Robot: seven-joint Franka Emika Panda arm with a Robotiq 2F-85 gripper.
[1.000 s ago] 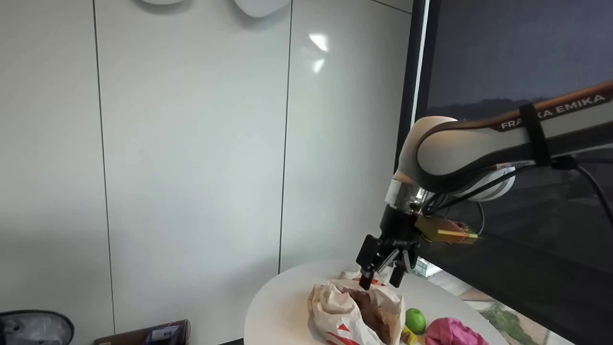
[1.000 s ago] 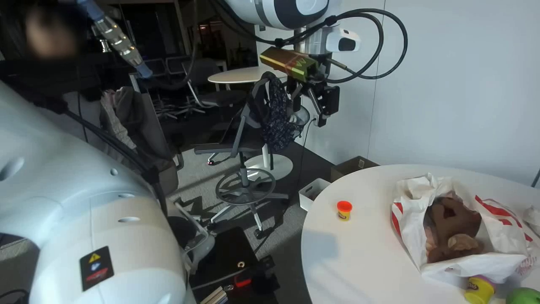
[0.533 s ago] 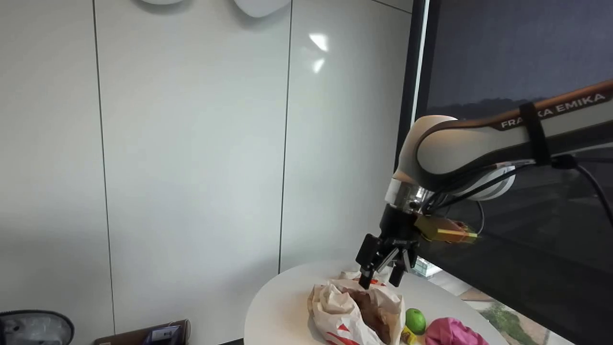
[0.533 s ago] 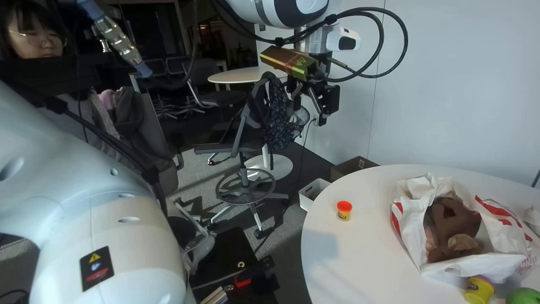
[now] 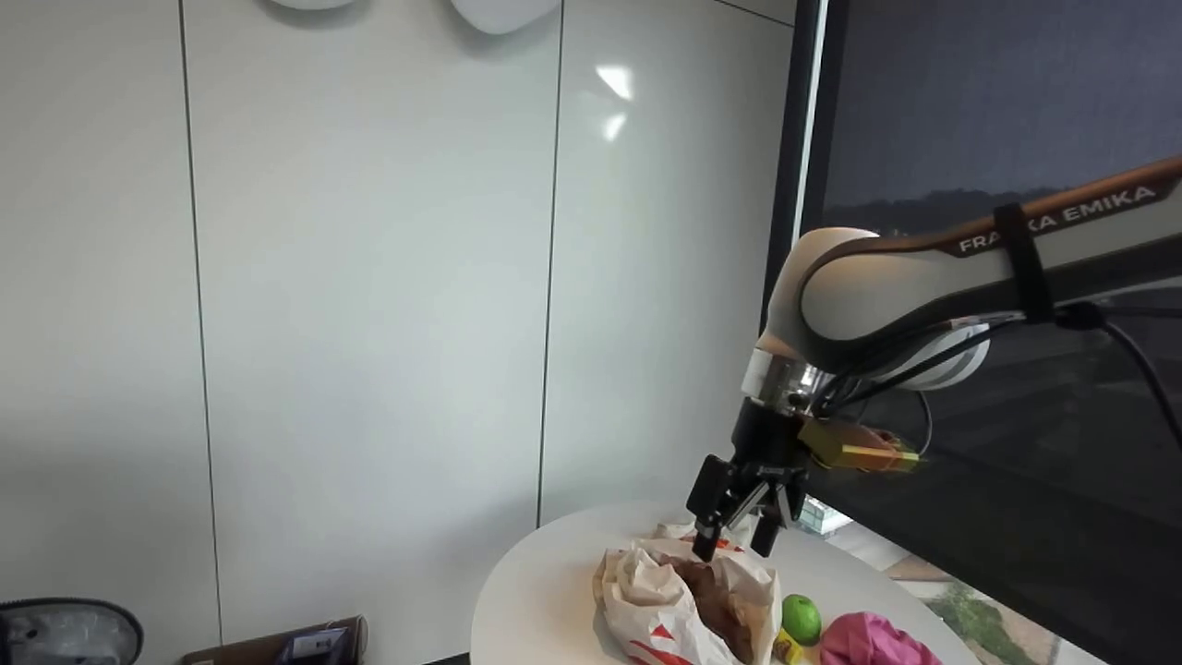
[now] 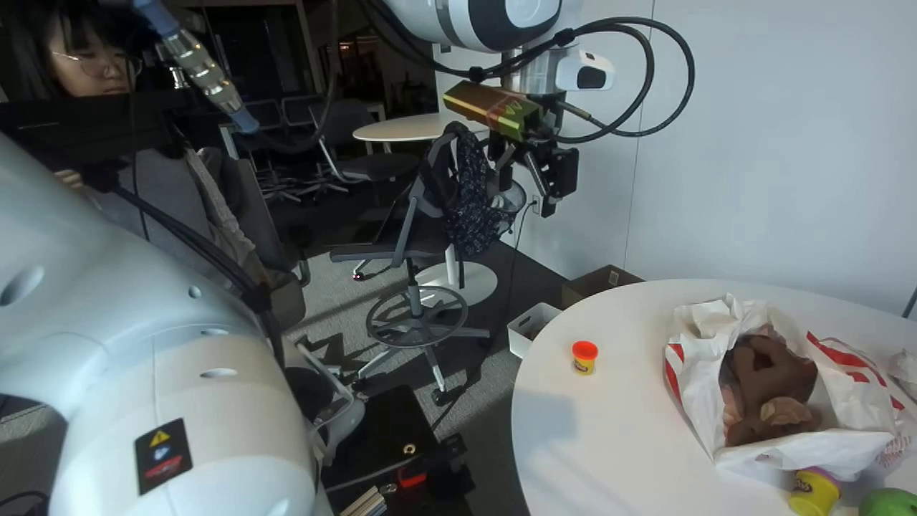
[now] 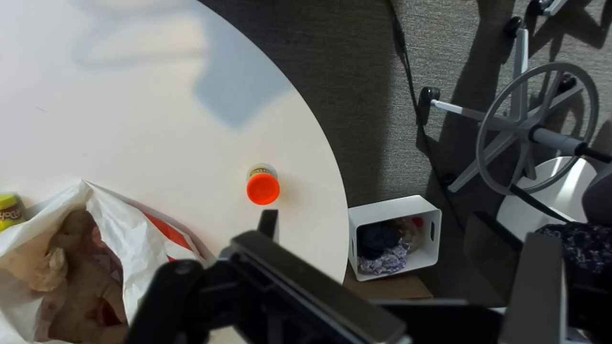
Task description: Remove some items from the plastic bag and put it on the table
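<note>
A white bag with red marks (image 6: 849, 430) lies open on the round white table (image 6: 616, 430). It also shows in the wrist view (image 7: 129, 234). A brown plush-like item (image 6: 774, 380) lies inside it, seen also in the wrist view (image 7: 88, 282); other contents are unclear. A small tub with an orange-red lid (image 6: 584, 358) stands on the table near its edge, also in the wrist view (image 7: 263, 188). My gripper (image 6: 526, 192) is open and empty, high above and away from the bag. In the wrist view its fingers (image 7: 382, 227) are spread across the table edge.
Beside the bag are a yellow tub with a purple lid (image 6: 815, 491), a green round item (image 5: 802, 619) and a pink cloth-like item (image 5: 877, 640). A white bin (image 7: 397, 210) and a chair (image 6: 390, 251) stand on the floor. A person (image 6: 93, 64) is behind the arm.
The arm and gripper have dipped very slightly. The gripper stays open, and the bag and the items on the table have not moved. The person has shifted.
</note>
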